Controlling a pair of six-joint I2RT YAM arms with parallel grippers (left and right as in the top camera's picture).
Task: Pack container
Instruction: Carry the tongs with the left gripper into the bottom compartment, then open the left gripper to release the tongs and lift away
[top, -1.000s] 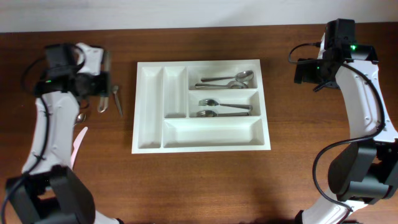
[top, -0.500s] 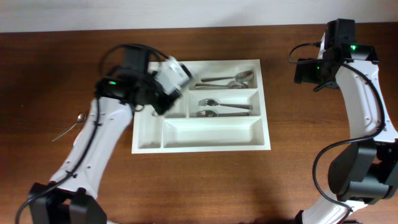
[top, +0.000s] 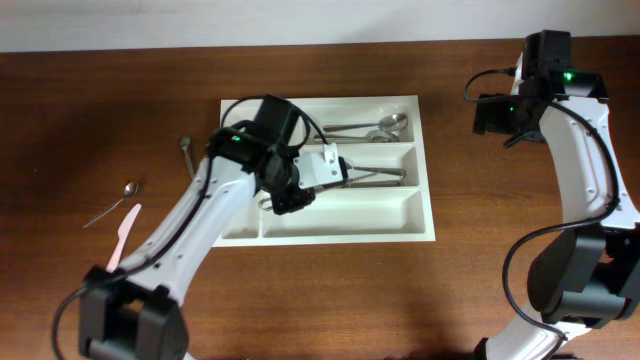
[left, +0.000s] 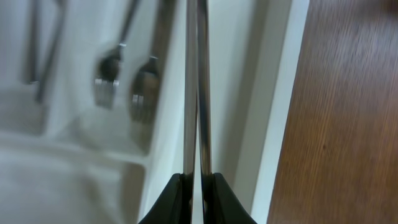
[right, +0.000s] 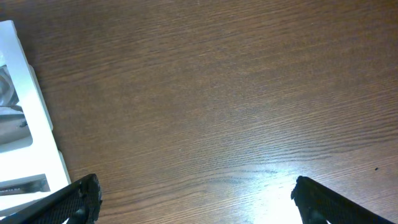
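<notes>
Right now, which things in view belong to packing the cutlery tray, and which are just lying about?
In the job: cutlery tray; thin metal utensil clamped in the left gripper; spoons and forks already in the tray.
Lying about on the table: spoon; pink plastic utensil; small metal utensil. Probably still to pack.

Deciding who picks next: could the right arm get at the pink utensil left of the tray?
Probably not: the pink utensil lies beyond the tray, the right gripper hangs open at the far right, and the left arm crosses between.
</notes>
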